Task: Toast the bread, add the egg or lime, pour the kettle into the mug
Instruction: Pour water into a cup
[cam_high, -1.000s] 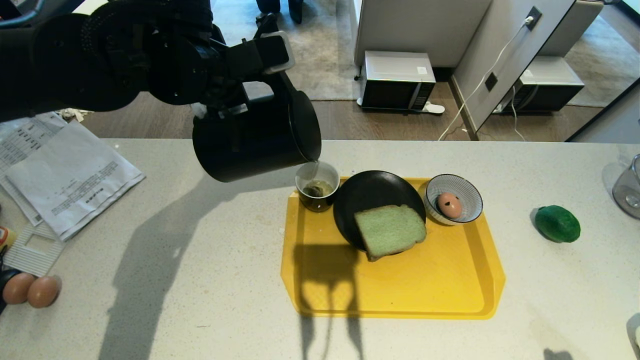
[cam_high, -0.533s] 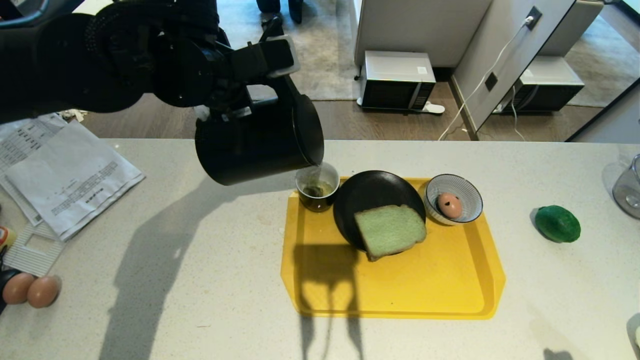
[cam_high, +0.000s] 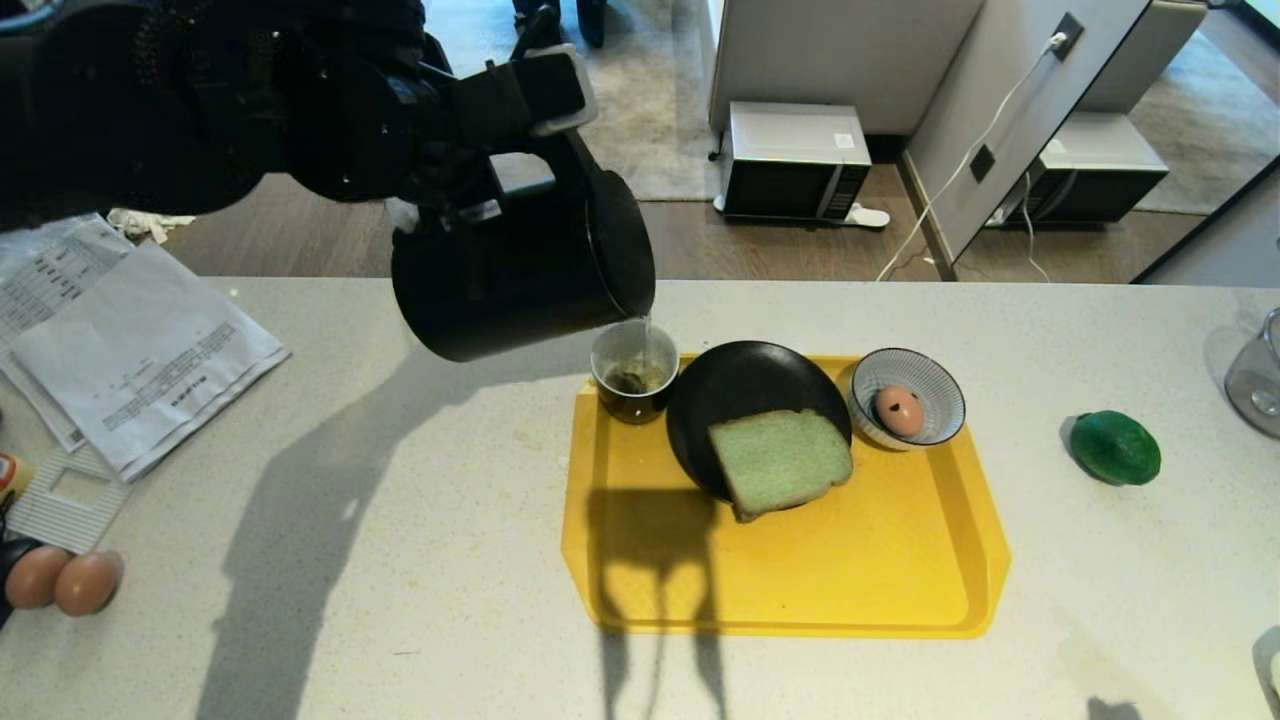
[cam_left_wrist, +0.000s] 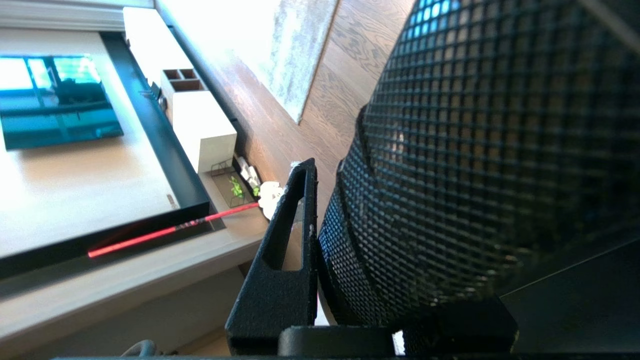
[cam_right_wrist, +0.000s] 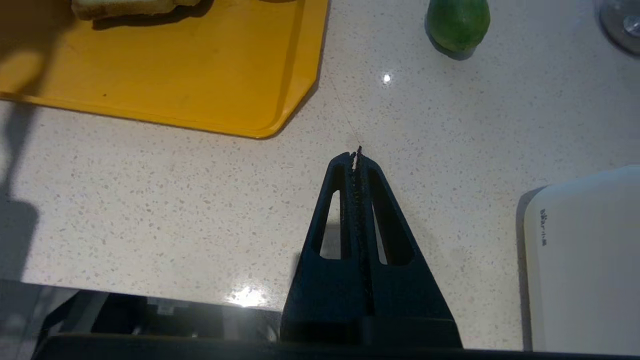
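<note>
The right gripper (cam_right_wrist: 358, 156) hangs over bare counter (cam_high: 400, 560) at the near edge, fingers pressed together on nothing. On the yellow tray (cam_high: 850, 590), the bread (cam_high: 780, 462) lies half on a black plate (cam_high: 740, 385); the egg (cam_high: 898, 409) sits in a striped bowl (cam_high: 935, 375) just right. The lime (cam_high: 1115, 447) lies further right. Far left, the left gripper (cam_high: 480, 195) clamps the kettle (cam_high: 510, 275), tilted, streaming into the mug (cam_high: 633, 385).
</note>
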